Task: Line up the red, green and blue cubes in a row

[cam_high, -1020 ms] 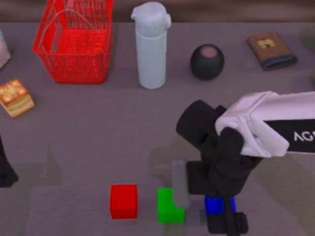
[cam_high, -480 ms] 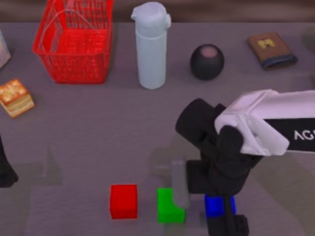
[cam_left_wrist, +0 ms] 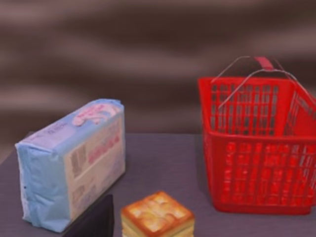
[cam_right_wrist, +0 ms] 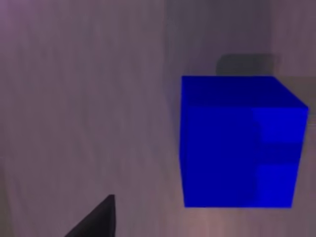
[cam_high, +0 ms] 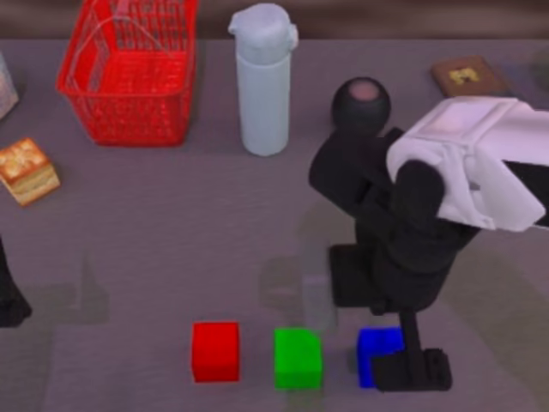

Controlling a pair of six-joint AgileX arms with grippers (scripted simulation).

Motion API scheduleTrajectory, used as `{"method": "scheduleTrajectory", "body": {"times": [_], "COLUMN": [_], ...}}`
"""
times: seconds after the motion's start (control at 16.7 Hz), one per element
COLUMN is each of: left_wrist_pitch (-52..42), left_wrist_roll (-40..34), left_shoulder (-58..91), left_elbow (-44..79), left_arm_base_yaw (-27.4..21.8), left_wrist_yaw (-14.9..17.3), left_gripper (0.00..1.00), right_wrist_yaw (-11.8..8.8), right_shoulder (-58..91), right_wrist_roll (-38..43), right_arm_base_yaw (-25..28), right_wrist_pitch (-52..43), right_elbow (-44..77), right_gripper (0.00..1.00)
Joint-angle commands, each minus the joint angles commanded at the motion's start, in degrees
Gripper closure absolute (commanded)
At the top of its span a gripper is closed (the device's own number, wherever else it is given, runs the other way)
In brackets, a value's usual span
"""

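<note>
You can see three cubes near the front edge of the table [cam_high: 154, 257]. The red cube [cam_high: 215, 350] is on the left, the green cube [cam_high: 298, 357] is in the middle, and the blue cube [cam_high: 376, 346] is on the right. They sit side by side in a row, with small gaps between them, and all three rest flat on the table.

Your right arm reaches in from the right side. Its right gripper [cam_high: 410, 365] hangs over the blue cube and hides part of that cube in the top view. In the right wrist view the blue cube sits alone on the table, with one dark fingertip [cam_right_wrist: 96, 219] well apart from it. You cannot tell if the fingers are open or closed.

Your left arm is parked at the far left edge of the table.

Along the back of the table you can see a red basket [cam_high: 129, 73], a white bottle [cam_high: 263, 81], a black ball [cam_high: 361, 107] and a brown book [cam_high: 467, 77]. A patterned block [cam_high: 28, 171] sits near the left edge, and a blue packet [cam_left_wrist: 74, 160] stands close to it.
</note>
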Motion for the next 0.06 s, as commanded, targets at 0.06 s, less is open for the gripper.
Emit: {"method": "scheduleTrajectory", "body": {"times": [0.06], "left_wrist_pitch": [0.0], "left_wrist_roll": [0.0], "left_shoulder": [0.0], "left_elbow": [0.0], "left_arm_base_yaw": [0.0], "left_wrist_yaw": [0.0], "left_gripper": [0.0], "right_wrist_yaw": [0.0], "right_shoulder": [-0.3], "right_wrist_roll": [0.0], "right_arm_base_yaw": [0.0], "right_wrist_pitch": [-0.4], "right_elbow": [0.2], "right_gripper": [0.0]}}
